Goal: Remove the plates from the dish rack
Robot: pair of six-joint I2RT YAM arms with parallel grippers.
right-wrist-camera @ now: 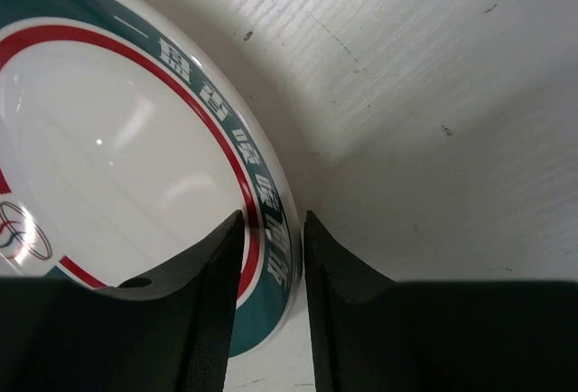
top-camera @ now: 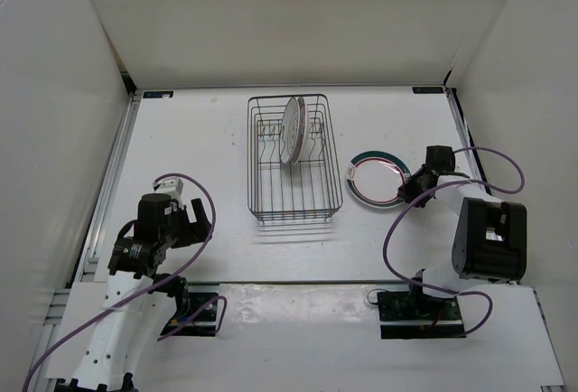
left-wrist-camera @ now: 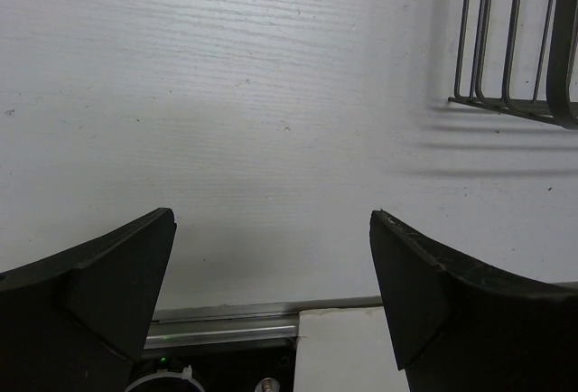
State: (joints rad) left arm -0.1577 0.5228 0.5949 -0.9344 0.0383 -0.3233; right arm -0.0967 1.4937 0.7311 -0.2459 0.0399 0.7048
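Unreadable white characters line the teal band of the ringed plate [right-wrist-camera: 135, 166], flat on the counter [top-camera: 199, 148] right of the dish rack [top-camera: 296, 219], its rim between the right pincer's fingers. The left pincer [left-wrist-camera: 271, 220] gapes wide.

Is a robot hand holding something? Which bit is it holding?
No, the right gripper is opening around the ringed plate's teal outer rim, a finger on each side. The left gripper is open and empty.

Two plates stand upright in the rack [top-camera: 271, 195], mid-tabletop [top-camera: 199, 139]. A third plate [top-camera: 375, 178] lies flat just right of the rack, the right claw [top-camera: 405, 191] at its right rim; the left claw [left-wrist-camera: 271, 214] sits well left.
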